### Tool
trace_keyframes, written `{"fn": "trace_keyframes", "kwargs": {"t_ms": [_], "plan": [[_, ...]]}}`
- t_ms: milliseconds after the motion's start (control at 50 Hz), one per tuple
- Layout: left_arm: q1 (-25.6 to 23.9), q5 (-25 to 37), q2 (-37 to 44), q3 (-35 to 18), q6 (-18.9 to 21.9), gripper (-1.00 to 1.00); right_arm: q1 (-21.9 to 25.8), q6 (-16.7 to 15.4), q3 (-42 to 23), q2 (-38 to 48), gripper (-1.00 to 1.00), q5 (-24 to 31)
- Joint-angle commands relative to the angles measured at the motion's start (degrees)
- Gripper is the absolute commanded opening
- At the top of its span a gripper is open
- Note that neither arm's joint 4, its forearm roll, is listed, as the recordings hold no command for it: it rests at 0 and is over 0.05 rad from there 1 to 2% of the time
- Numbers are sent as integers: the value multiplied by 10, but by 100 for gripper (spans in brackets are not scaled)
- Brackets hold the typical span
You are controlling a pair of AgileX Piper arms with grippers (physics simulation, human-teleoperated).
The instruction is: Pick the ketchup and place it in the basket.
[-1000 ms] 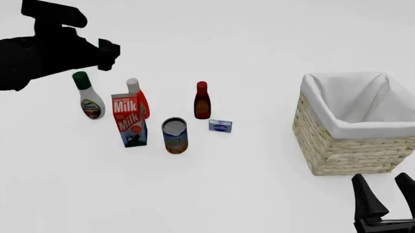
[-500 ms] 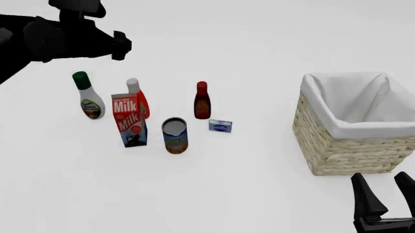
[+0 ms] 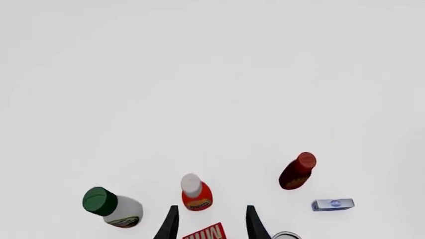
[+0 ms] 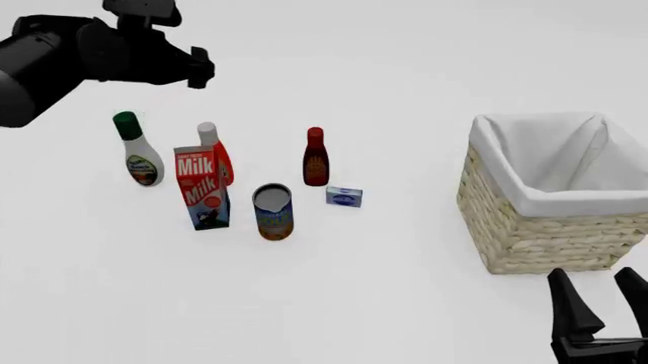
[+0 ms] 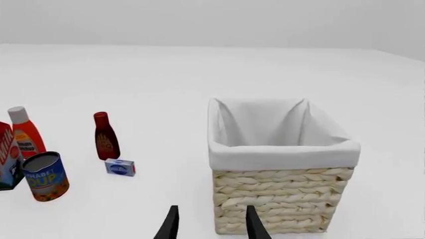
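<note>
standing just beyond the right gripper (image 4: 605,303), nearly touching its fingertips in the front view: basket (image 4: 552,227), square, tan woven wicker, white cloth lining (image 5: 279,134) folded over the rim, only the lining showing inside. sitting well off from that gripper, across bare table (image 4: 385,303): open-topped can (image 4: 272,211) with a pale surface at its mouth, contents not readable.

hanging high over the far side of the cluster: left gripper (image 3: 211,223), fingers spread with a clear gap, nothing held. seen past its fingertips in the wrist view: ketchup (image 3: 196,193), upright, just beyond the tips and untouched. looks: bright red squeeze body, whitish-grey cap, yellow-white label near the shoulder. standing right behind the milk carton (image 4: 202,188) in the front view, half hidden by it, cap sticking up above the carton's top.

flanking the ketchup: white bottle with green cap (image 4: 136,150) on one side, smaller dark-red bottle (image 4: 315,157) on the other, small blue-and-white box (image 4: 344,197) just beside that bottle.

right gripper low at the near edge, fingers parted, nothing between them.
</note>
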Motion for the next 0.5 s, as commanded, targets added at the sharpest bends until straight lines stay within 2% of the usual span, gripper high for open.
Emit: {"fn": "trace_keyframes", "kwargs": {"t_ms": [20, 500], "plan": [[2, 9, 46, -45, -7, 100, -6, 0, 0, -3, 100, 2], [17, 21, 118, -117, -8, 100, -10, 6, 0, 35, 100, -28]]}}
